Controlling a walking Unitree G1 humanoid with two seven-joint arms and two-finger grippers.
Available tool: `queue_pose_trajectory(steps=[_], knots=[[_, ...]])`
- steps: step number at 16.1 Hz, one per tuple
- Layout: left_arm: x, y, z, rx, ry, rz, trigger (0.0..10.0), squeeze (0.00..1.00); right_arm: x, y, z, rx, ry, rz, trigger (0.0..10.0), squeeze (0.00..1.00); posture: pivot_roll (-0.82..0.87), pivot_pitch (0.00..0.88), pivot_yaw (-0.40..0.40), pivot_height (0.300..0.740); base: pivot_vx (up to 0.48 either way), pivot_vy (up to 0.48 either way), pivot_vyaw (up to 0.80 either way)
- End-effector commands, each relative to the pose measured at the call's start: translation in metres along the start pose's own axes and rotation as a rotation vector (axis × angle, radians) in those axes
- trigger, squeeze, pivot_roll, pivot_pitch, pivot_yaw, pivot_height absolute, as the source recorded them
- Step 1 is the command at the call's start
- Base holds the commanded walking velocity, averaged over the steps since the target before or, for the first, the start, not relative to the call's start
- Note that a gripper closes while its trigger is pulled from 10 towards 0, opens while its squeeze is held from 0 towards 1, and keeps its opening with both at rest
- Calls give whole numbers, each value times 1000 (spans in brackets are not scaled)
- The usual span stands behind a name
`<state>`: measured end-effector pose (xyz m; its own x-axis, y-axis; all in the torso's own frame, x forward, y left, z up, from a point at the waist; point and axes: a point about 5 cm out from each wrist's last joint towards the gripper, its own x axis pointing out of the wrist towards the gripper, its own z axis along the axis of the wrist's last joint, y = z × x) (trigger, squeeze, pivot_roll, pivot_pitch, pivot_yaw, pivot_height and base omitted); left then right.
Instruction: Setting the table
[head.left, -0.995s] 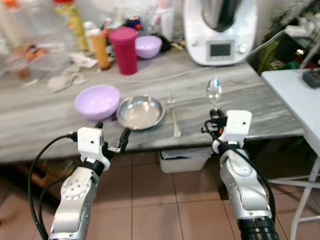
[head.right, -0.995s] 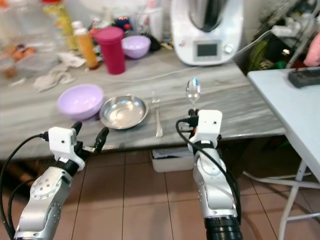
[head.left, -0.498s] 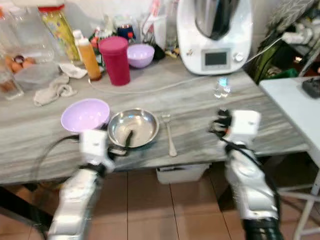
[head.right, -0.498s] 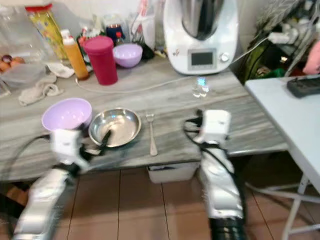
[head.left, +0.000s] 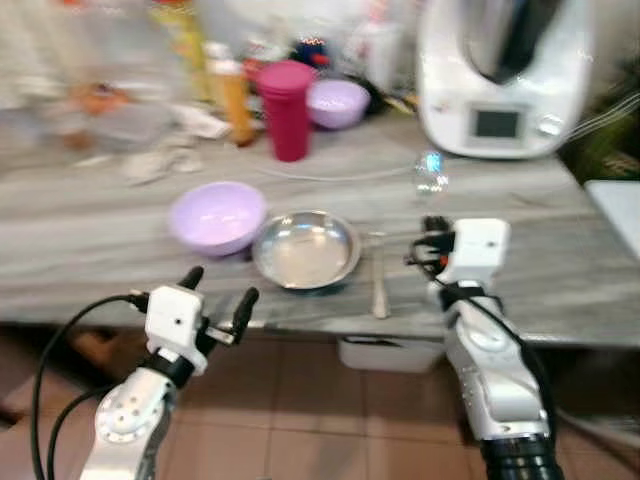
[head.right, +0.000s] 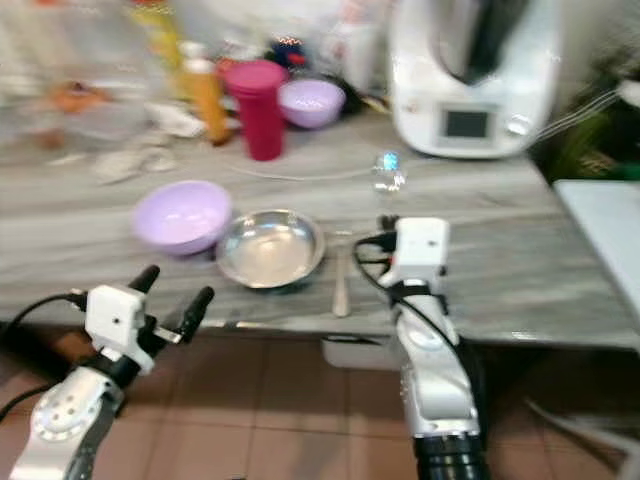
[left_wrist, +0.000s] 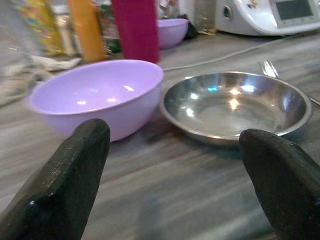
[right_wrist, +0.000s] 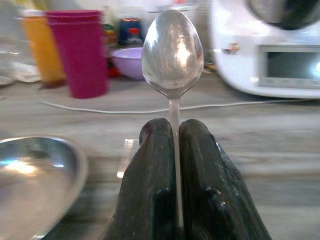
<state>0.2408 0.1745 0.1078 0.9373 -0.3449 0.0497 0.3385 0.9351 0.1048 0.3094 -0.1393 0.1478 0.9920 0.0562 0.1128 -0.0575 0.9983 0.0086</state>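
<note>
Right gripper: we see our right gripper (right_wrist: 175, 165) clenched on the thin handle of the spoon (right_wrist: 172, 50), the two black fingers pressed flat on both sides of it.
Spoon: it stands upright above the gripper, bowl at the top, over the front part of the tabletop (head.left: 80, 240), to the right of the fork (head.left: 379, 285).
Left gripper: our left gripper (head.left: 218, 295) is released, the fingers (left_wrist: 65, 175) spread wide; it hovers at the near edge of the tabletop, in front of the two dishes.
Purple bowl: the purple bowl (head.left: 217, 215) sits on the tabletop, just beside the steel plate (head.left: 306, 248) and on its left; we cannot tell if they touch.
Fork: it lies flat just to the right of the steel plate, tines pointing away from us.
Back of tabletop: a red cup (head.left: 287, 108), an orange bottle (head.left: 231, 90), a second small purple bowl (head.left: 337, 102) and a white kitchen machine (head.left: 500, 80) stand there, with a white cable (head.left: 340, 175) lying across.
</note>
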Motion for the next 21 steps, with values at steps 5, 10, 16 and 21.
queue_pose_trajectory(steps=[5,10,16,21], knots=[[5,-3,15,-18,-53,-192,10000,0,-1,-14,-5,21,45,-96,10000,0,-161,98,33,740,0,0,0],[8,-15,16,-35,-66,-265,10000,0,-9,-11,-26,50,168,-109,10000,0,-170,103,36,740,0,0,0],[7,-25,7,-52,-31,-324,10000,0,-10,-6,-42,148,279,-110,10000,0,-173,105,36,740,0,0,0],[8,-30,6,-64,-38,-362,10000,0,-8,-7,-47,172,302,-129,10000,0,-166,104,35,740,0,0,0]])
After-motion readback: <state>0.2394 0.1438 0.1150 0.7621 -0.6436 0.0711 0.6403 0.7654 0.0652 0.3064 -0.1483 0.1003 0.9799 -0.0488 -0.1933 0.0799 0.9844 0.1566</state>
